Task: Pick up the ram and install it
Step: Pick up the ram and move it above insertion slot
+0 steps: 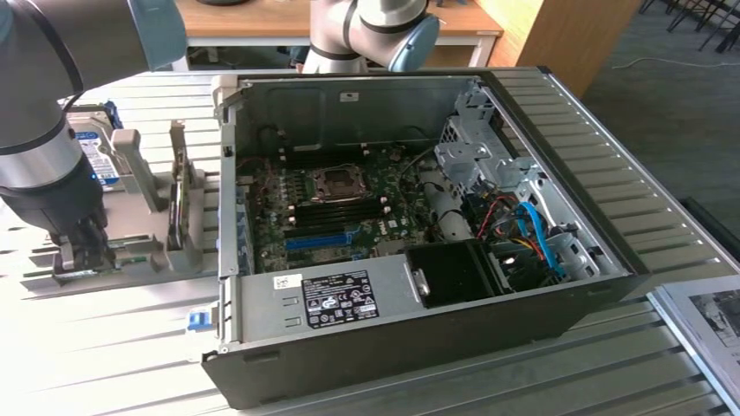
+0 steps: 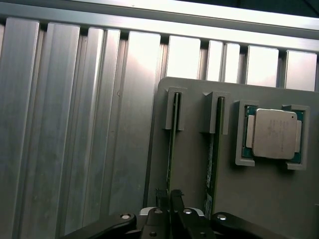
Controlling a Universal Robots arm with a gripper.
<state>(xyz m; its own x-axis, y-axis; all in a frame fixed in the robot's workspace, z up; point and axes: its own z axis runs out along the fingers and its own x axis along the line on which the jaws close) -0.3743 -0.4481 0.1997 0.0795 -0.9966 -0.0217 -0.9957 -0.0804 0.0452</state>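
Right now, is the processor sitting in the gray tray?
Yes, the square silver processor lies in a framed pocket of the gray tray.

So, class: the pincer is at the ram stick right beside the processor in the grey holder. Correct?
No. In the wrist view the pincer is at the ram stick farther from the processor in the grey holder; another stick stands between.

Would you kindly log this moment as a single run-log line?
tool at ram in gray holder | second ram stick, processor beside | computer case open
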